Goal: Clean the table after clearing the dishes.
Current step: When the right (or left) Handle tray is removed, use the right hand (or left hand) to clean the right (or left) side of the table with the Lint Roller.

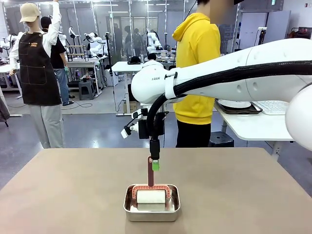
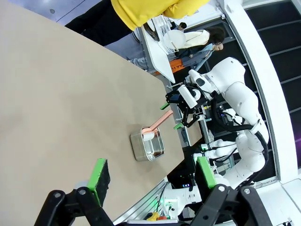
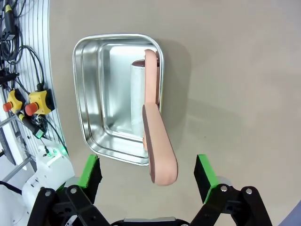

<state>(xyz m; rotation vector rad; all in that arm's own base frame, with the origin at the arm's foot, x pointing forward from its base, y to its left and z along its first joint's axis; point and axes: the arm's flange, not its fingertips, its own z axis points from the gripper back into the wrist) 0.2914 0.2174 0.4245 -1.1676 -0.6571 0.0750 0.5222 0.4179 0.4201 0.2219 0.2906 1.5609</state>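
The clearing looks done. The counter (image 1: 58,195) carries one steel pan (image 1: 152,214) near its middle, toward the near edge. What seems to be a white plate (image 1: 235,103) on a dark tray (image 1: 240,111) sits off on the white table (image 1: 253,127) at far right. I cannot tell whether a second set lies there.

The cleaning step itself is harder to place. The lint roller (image 1: 150,196) stands in the pan with its pink handle (image 1: 150,171) upright. The right arm (image 1: 234,73) reaches in from the right, and the right jaws stand wide on either side of the handle's top. The green pads (image 3: 91,172) are apart from it, so nothing is gripped. I judge the roller is either about to be lifted or just set down, and the frames do not settle which. The beige top shows no crumbs that I can make out.

The left jaws are wide and empty, held up out of the front view, well apart from the pan.

Count: one counter, one pan, one roller, two arms, one person (image 1: 197,63) in yellow at the far side.
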